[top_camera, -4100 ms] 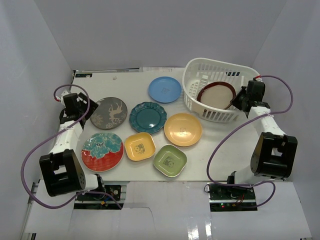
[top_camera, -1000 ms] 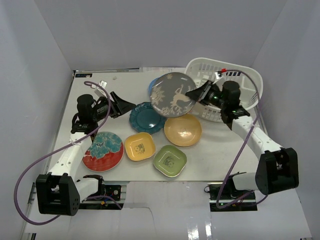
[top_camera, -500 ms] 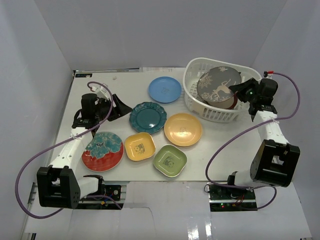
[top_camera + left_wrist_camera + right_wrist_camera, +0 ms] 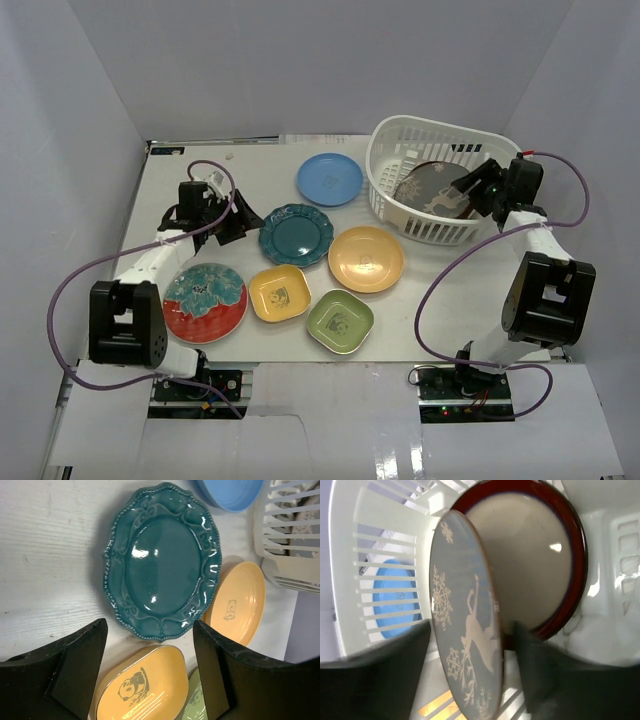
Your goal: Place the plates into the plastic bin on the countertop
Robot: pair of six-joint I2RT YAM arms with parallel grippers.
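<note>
Prints: panda drawing on yellow dish (image 4: 140, 690); reindeer and snowflakes on grey plate (image 4: 465, 625).
Plastic bin (image 4: 440, 122): holds grey plate, tilted against maroon-rimmed plate (image 4: 535, 570).
Right claw (image 4: 472, 625): jaws apart, either side of grey plate's rim.
Left claw (image 4: 149, 625): wide, empty, near teal plate (image 4: 162, 562) on tabletop (image 4: 200, 170).

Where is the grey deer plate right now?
The grey plate sits inside the white basket at the far right of the overhead view, leaning on the maroon-rimmed plate, beside the right end effector.
</note>
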